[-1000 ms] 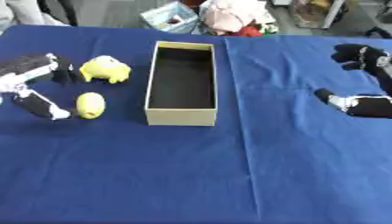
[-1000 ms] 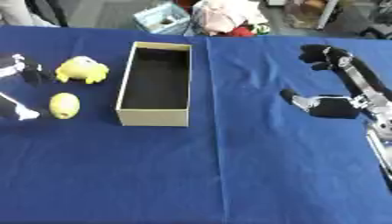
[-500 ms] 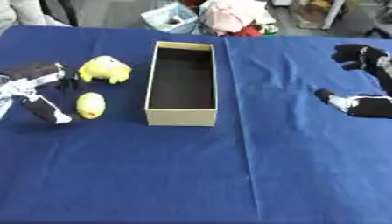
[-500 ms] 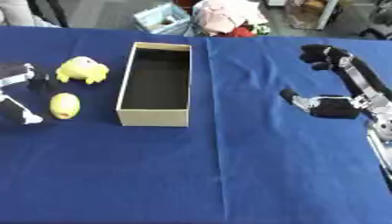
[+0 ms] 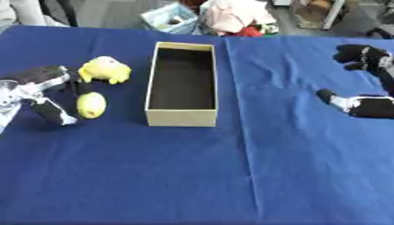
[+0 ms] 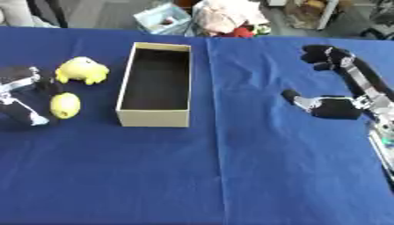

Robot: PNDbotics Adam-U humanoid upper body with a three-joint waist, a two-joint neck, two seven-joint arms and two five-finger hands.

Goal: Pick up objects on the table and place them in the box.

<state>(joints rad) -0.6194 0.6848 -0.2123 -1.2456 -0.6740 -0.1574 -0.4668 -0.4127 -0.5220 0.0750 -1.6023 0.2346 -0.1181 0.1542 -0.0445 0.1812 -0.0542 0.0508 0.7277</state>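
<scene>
My left hand (image 5: pixel 38 94) sits spread and holding nothing, thumb and fingers set either side of the lemon (image 5: pixel 91 105) just to its right, with the yellow toy (image 5: pixel 104 70) just beyond its fingertips; if I clench from this angle I judge the lemon could roll off across the blue counter (image 5: pixel 192 176) or my fingers could knock the toy instead. Further right of that hand the box (image 5: pixel 183 83) stands with nothing in it, and well past it my right hand (image 6: pixel 332 107) hangs idle, fingers relaxed.
</scene>
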